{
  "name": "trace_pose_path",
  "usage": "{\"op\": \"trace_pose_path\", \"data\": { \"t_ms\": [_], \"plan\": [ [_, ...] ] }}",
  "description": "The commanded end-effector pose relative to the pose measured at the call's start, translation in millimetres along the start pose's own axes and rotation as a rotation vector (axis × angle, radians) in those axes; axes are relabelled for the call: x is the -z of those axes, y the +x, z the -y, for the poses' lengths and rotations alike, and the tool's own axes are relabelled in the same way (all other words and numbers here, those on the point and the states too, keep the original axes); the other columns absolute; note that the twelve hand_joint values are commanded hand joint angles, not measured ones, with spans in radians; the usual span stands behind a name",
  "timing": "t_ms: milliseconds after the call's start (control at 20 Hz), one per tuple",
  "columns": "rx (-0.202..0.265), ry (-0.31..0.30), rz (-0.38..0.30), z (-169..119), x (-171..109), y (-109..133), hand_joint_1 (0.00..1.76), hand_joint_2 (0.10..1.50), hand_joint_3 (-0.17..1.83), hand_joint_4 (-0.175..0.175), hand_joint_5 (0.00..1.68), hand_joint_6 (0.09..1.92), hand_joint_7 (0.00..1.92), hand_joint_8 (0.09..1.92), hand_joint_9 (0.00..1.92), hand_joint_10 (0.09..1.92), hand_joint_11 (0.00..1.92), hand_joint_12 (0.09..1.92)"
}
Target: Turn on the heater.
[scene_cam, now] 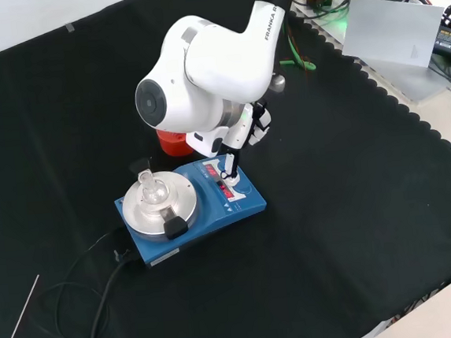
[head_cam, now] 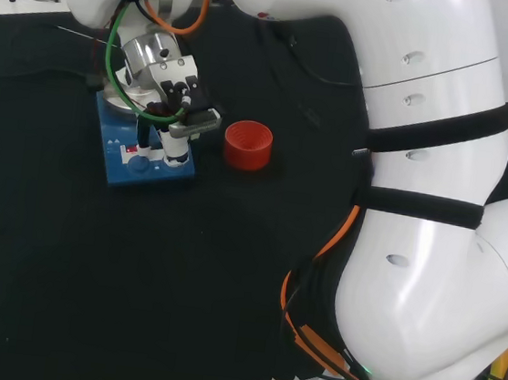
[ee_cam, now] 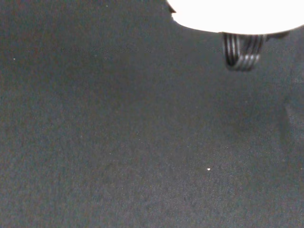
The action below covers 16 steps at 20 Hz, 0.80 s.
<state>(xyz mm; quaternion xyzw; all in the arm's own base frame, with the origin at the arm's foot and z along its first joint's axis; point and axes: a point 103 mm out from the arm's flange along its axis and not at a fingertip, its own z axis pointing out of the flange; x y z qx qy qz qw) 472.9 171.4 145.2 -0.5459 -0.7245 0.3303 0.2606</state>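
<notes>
Black cloth: covers most of the bench; in the wrist view it lies bare under a blurred white part of the hand.
Cable: in the front view a dark lead curls over the cloth nearest the camera and runs up to the heater's near-left corner.
Heater: blue box with a round metal plate on top, at the middle of the front view; in the head view it stands at the upper left, its control panel facing the camera.
Glass piece: a small clear vessel stands on the metal plate, plain in the front view; what it holds cannot be told.
Black block: rests at the plate's near edge in the front view.
Control panel: shows red lit marks in the front view, a red spot and a round blue knob in the head view.
Hand: reaches down with straight fingers, a fingertip touching the panel; it grasps nothing. The head view shows the finger set just right of the knob.
Red ring: a ribbed stand on the cloth just right of the heater in the head view; in the front view it is half hidden behind the arm's white link.
</notes>
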Motion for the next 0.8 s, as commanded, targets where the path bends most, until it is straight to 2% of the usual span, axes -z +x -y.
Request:
{"op": "trace_pose_path", "data": {
  "t_ms": [50, 150, 350, 550, 800],
  "plan": [
    [0.007, -0.006, -0.010, -2, -3, 0, 1.57, 0.48, 1.32, -0.057, 0.46, 0.27, 1.92, 1.67, 1.92, 1.64, 1.92, 1.58],
    [0.020, -0.022, -0.008, 2, 0, 1, 1.57, 0.48, 1.32, -0.057, 0.46, 0.27, 1.92, 1.67, 1.92, 1.64, 1.92, 1.58],
    [0.048, -0.083, 0.001, 28, 21, 5, 1.56, 0.48, 1.32, -0.057, 0.47, 0.28, 1.92, 1.67, 1.92, 1.64, 1.92, 1.58],
    [0.051, -0.118, -0.007, 51, 35, 3, 1.56, 0.48, 1.32, -0.058, 0.47, 0.28, 1.92, 1.67, 1.92, 1.64, 1.91, 1.58],
    [0.038, -0.134, -0.019, 70, 36, -3, 1.56, 0.48, 1.32, -0.058, 0.47, 0.28, 1.92, 1.67, 1.92, 1.64, 1.91, 1.58]
  ]
}}
